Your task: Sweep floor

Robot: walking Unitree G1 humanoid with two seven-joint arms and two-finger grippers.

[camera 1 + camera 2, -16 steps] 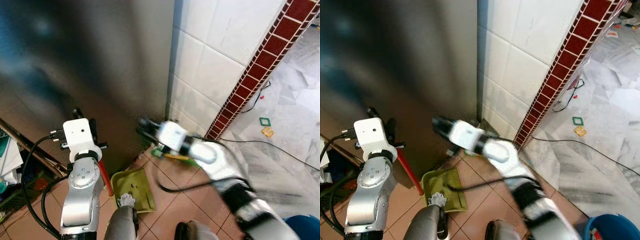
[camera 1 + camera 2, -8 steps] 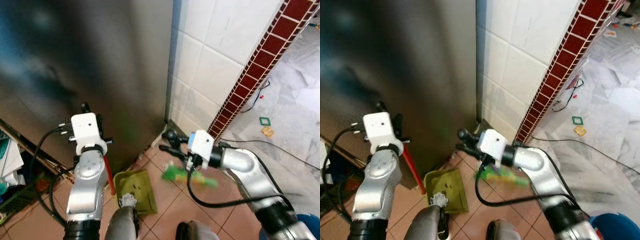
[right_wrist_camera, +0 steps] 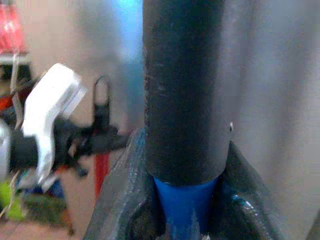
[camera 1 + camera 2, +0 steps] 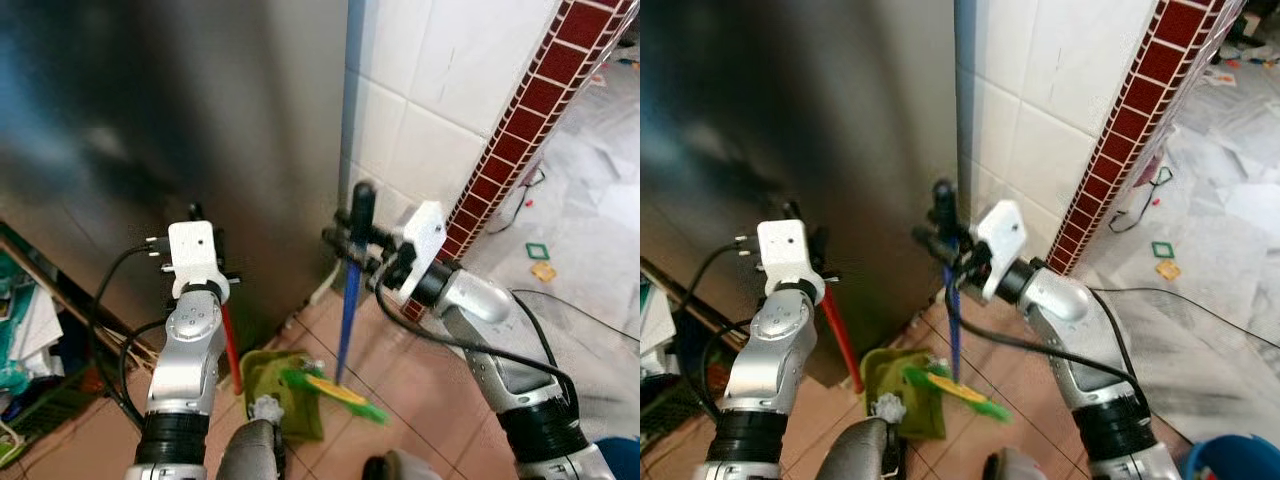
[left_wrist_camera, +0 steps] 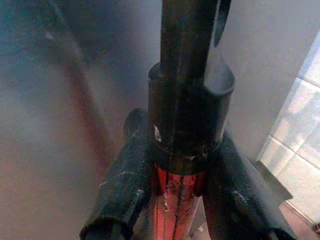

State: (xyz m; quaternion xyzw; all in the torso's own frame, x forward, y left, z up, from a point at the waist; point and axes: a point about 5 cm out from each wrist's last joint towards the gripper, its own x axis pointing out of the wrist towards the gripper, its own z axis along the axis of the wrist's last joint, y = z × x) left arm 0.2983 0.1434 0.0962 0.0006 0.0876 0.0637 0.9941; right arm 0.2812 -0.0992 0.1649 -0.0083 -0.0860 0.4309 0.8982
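My right gripper (image 4: pixel 356 250) is shut on a broom's blue handle (image 4: pixel 347 320) just under its black top grip (image 3: pixel 185 100), and the broom stands nearly upright. Its green bristle head (image 4: pixel 335 388) rests on the tiled floor against the green dustpan (image 4: pixel 275 380). The dustpan's red handle (image 4: pixel 230 345) rises to my left gripper (image 4: pixel 208 262), which is shut on it below a black cap (image 5: pixel 187 115). In the left wrist view the black fingers (image 5: pixel 125 195) clamp the red handle from both sides.
A dark metal cabinet front (image 4: pixel 150 120) stands straight ahead, a white tiled wall (image 4: pixel 430 130) with a red brick strip (image 4: pixel 520 150) to its right. Black cable (image 4: pixel 590 320) and small bits (image 4: pixel 540 252) lie on marble at right. Clutter (image 4: pixel 30 340) sits at left, a blue bucket (image 4: pixel 1230 462) near right.
The right arm has lifted and swung the broom upright. The green head has moved from the foot of the wall across the tiles to the dustpan. The left arm stayed on the red handle.
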